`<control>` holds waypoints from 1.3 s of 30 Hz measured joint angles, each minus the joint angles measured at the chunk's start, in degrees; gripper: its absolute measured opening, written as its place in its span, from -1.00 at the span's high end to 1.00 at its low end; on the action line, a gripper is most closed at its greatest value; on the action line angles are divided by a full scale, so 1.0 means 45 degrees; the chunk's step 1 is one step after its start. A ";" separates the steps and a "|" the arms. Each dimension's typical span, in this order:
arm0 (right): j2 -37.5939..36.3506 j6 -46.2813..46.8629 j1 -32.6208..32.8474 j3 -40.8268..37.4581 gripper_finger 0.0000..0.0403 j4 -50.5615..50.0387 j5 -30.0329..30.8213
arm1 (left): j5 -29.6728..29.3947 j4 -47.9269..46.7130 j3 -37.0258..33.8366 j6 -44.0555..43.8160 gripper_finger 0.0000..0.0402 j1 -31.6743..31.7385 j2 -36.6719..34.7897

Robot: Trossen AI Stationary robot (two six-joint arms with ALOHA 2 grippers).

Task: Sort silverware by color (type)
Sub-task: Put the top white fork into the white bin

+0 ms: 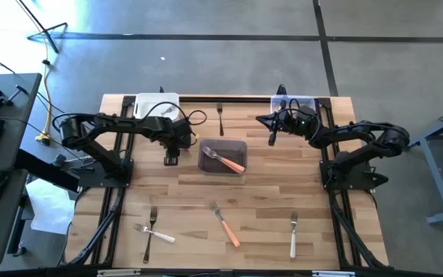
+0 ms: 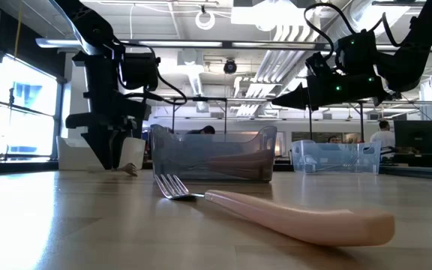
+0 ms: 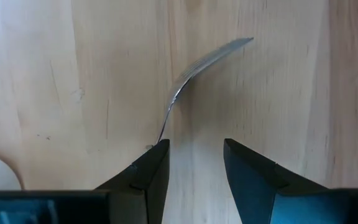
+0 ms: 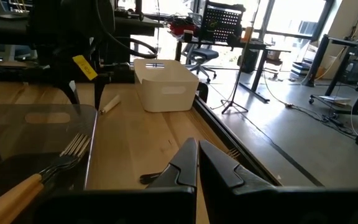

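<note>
My left gripper (image 1: 171,159) (image 3: 194,146) is open and points straight down at the table, left of the dark tub (image 1: 206,146). Below it lies a white-handled fork: its silvery tines (image 3: 210,59) show beyond the fingers, and its neck (image 3: 165,124) runs to one fingertip. Its handle end (image 4: 109,104) sticks out beside the gripper. My right gripper (image 1: 272,138) (image 4: 197,162) is shut and empty, raised above the table (image 2: 276,99). Beyond it a black-handled fork (image 1: 220,117) lies flat. An orange-handled fork (image 1: 233,163) lies in the dark tub. My left gripper stands over the white-handled fork from above, fingers pointing down. The fork's metal neck (image 3: 165,124) meets the tip of one finger (image 3: 157,152); whether they touch, I cannot tell. The fork lies on the table, with nothing between the two fingers.
A white tub (image 1: 158,104) stands at the far edge on the left, a clear tub (image 1: 294,102) at the far edge on the right. Near the front edge lie crossed black and white forks (image 1: 151,231), an orange fork (image 1: 225,223) (image 2: 276,214) and a white fork (image 1: 293,235).
</note>
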 joint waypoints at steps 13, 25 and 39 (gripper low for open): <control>0.0000 0.0000 0.0000 0.0000 1.00 0.0000 0.0000 | -0.1154 0.0625 0.0000 0.0029 0.30 0.0024 0.0000; 0.0000 0.0000 -0.0001 0.0000 1.00 0.0000 -0.0002 | -0.0554 0.1487 -0.0732 0.0240 0.44 0.0856 0.0015; 0.0000 0.0000 -0.0003 0.0000 1.00 -0.0002 -0.0002 | 0.0348 -0.0298 0.0297 0.0767 0.94 0.1441 -0.0030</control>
